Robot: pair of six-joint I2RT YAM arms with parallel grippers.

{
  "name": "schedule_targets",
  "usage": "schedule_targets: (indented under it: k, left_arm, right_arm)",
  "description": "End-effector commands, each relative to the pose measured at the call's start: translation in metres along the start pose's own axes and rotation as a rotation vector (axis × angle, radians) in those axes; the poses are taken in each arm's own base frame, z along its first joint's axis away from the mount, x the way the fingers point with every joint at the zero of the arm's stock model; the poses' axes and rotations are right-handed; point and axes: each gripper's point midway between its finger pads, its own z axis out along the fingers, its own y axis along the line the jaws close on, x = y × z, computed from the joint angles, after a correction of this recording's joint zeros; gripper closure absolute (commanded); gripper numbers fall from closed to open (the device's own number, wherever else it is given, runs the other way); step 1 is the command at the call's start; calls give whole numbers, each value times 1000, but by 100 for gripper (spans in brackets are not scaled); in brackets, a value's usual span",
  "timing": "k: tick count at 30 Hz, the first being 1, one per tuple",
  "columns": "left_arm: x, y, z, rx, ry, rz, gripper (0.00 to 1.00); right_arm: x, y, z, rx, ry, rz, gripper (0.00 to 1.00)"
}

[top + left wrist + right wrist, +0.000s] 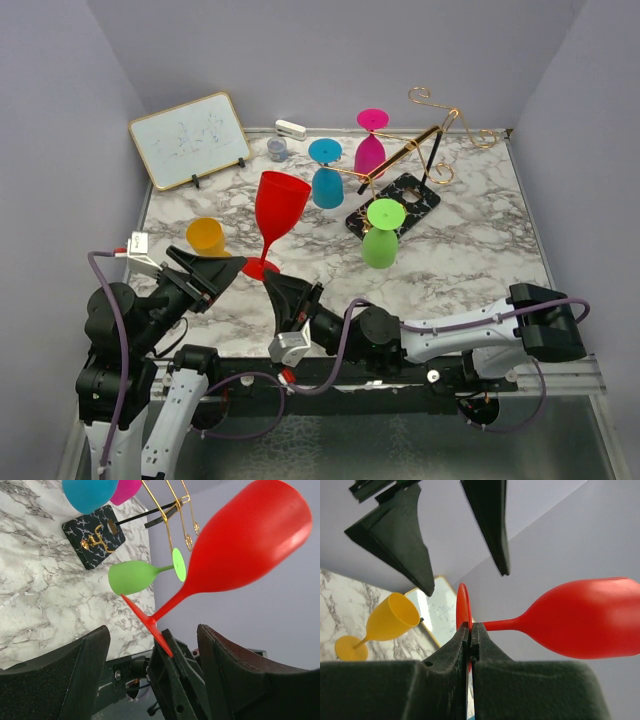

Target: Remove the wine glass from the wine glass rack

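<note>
Already the red glass (281, 205) is held upright in the air well apart from the rack (410, 150), the right hand (272, 283) clenched on its foot's rim, the left hand (215, 270) released beside it. It looks light, stiff and slippery; the stem seems a safer hold.

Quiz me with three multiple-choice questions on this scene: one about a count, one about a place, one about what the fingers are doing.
1. How many glasses hang from the rack? A one; B three; C five.
2. Where is the yellow glass? A on the table, left of the red glass; B on the rack; C on the floor.
3. What are the right fingers doing? A spread wide; B gripping the yellow glass; C pinching the red glass's foot.
1 B: blue glass, pink glass and green glass hang upside down. 2 A: it stands on the marble. 3 C: they are shut on its rim.
</note>
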Motion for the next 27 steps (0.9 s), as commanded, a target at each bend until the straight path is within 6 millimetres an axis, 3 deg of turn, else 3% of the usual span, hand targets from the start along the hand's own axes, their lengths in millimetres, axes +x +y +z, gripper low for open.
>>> schedule_targets:
  k: [1, 10, 15, 20, 25, 27]
  left_arm:
    - [5, -3, -1, 35, 19, -27, 28]
    - [8, -2, 2, 59, 27, -52, 40]
    - [10, -1, 3, 77, 36, -66, 56]
    - [13, 1, 6, 90, 51, -86, 57]
    - [15, 4, 7, 86, 56, -83, 64]
    - [15, 8, 8, 77, 58, -85, 72]
  right_arm:
    - [-13, -18, -1, 98, -31, 1, 99]
    - [-20, 0, -1, 66, -54, 4, 99]
    - [-23, 4, -3, 57, -63, 23, 99]
    - [-25, 10, -3, 38, -65, 18, 99]
    - [-27, 15, -5, 25, -72, 28, 99]
    - [-28, 19, -6, 14, -71, 29, 99]
